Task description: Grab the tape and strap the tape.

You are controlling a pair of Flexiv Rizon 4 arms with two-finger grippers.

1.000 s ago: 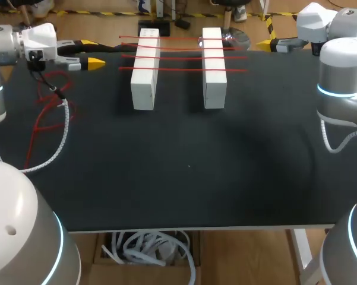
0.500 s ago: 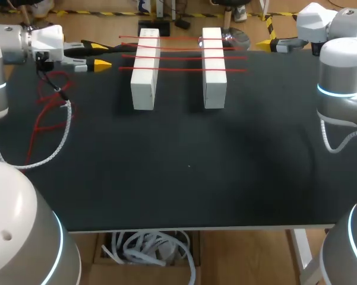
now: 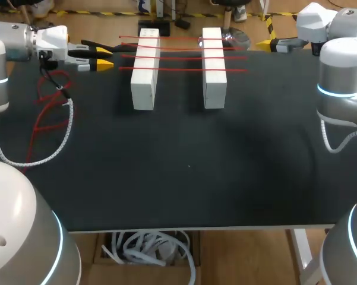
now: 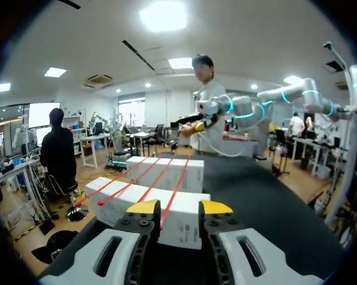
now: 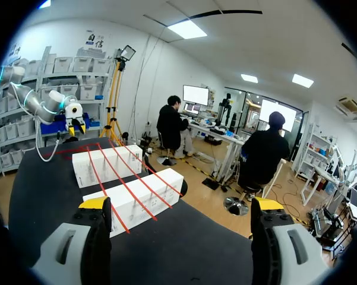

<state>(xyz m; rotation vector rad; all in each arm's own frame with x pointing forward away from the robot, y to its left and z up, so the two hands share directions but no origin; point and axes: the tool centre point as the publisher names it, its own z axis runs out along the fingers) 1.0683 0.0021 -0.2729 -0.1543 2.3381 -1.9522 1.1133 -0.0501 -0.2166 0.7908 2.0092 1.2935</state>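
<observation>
Advance of left gripper [image 3: 105, 57] toward red tape strips [image 3: 184, 55], now near the left white block [image 3: 145, 71], jaws parted, empty. Right gripper [image 5: 181, 209] likewise spread wide, empty. Points to a tape grasp next.

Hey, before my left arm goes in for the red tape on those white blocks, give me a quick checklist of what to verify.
1. Left gripper open, nothing held: ok.
2. Its gap faces a strip end of the red tape: ok, judging by the left wrist view.
3. Four strips lie straight across both white blocks: ok.
4. Right gripper open and well away from the blocks: ok.
5. Strip ends loose or stuck down: cannot tell.
</observation>
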